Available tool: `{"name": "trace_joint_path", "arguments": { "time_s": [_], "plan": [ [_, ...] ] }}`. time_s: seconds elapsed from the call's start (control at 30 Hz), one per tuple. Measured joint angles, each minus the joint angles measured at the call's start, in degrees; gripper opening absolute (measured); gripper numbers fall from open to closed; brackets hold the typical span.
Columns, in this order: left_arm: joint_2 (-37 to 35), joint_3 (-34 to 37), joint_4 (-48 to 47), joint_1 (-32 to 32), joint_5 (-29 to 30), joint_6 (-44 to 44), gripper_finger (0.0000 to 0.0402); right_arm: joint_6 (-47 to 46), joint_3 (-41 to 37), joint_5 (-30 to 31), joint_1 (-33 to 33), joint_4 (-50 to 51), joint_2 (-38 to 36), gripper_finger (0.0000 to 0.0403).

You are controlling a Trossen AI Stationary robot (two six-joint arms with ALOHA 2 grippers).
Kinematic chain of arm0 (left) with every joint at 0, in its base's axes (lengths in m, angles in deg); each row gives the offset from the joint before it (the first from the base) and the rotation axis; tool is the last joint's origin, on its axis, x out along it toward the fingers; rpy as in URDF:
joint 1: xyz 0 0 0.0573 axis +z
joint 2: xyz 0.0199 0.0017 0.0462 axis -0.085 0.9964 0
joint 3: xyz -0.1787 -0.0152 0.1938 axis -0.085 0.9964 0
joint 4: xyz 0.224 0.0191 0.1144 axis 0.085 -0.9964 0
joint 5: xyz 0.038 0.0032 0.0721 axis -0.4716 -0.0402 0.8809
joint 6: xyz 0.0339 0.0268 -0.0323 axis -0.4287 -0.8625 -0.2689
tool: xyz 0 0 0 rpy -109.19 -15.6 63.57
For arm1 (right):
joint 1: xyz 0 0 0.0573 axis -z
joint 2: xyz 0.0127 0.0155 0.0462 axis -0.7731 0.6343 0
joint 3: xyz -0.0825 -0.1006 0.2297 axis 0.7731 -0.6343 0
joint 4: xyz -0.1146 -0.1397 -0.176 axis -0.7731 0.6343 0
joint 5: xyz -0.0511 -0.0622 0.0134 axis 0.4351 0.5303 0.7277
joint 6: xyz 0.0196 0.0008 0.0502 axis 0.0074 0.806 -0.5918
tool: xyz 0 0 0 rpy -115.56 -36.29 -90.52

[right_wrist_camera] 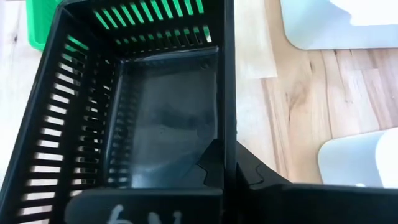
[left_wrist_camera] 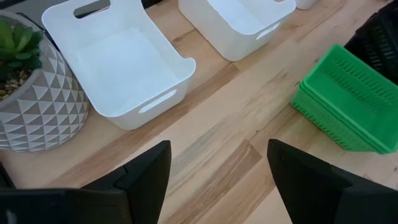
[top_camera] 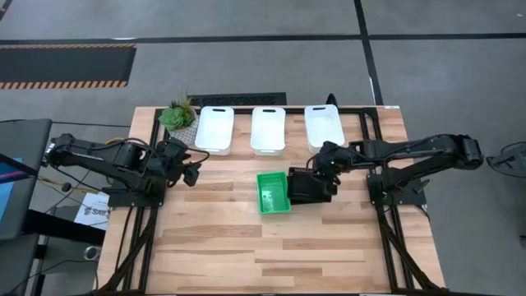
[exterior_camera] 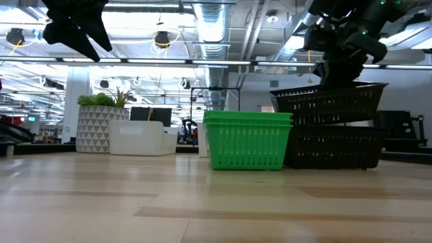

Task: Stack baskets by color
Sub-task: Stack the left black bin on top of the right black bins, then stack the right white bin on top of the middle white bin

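Three white baskets (top_camera: pixel 215 129), (top_camera: pixel 268 129), (top_camera: pixel 324 125) stand in a row along the table's far edge. Green baskets (top_camera: pixel 274 192) sit nested in a stack mid-table. Right beside them a black basket (exterior_camera: pixel 334 147) rests on the table. Over it is a second black basket (exterior_camera: pixel 331 104), with my right gripper (top_camera: pixel 323 170) shut on it. My left gripper (top_camera: pixel 193 174) hangs open in the air over the table's left side, with nothing between its fingers (left_wrist_camera: pixel 149 174). My right gripper has the upper black basket by a side wall's rim (right_wrist_camera: pixel 229 134), close to a corner, with one finger (right_wrist_camera: pixel 208 165) inside and one (right_wrist_camera: pixel 255 177) outside. It comes slanting down from the table's right. The basket sits slightly tilted, its bottom level with the lower black basket's rim.
A potted green plant (top_camera: pixel 177 115) in a patterned pot stands at the far left, next to the first white basket. Bare wood lies in front of the stacks toward the near edge (top_camera: pixel 271 255).
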Motion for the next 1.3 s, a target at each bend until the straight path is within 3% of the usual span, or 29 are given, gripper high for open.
{"name": "trace_joint_path", "arguments": {
  "time_s": [0.37,0.77,0.97,1.3],
  "plan": [
    [0.0,0.0,-0.2,-0.1,0.1,-1.3,0.0254,0.2,0.0,0.0,0.0,-0.1,1.3,0.0020],
    [0.0,0.0,-0.2,-0.1,0.0,-1.0,0.0254,1.4,0.0,-0.5,-0.1,-0.6,8.7,0.0032],
    [0.0,0.0,-0.2,-0.1,-0.8,-1.0,0.0254,-1.0,0.0,-1.3,0.1,-0.9,9.4,0.0067],
    [0.0,0.0,0.8,-0.1,-1.3,-1.5,0.0254,-2.0,2.7,-1.3,-0.4,0.4,6.0,0.0166]
  ]
}}
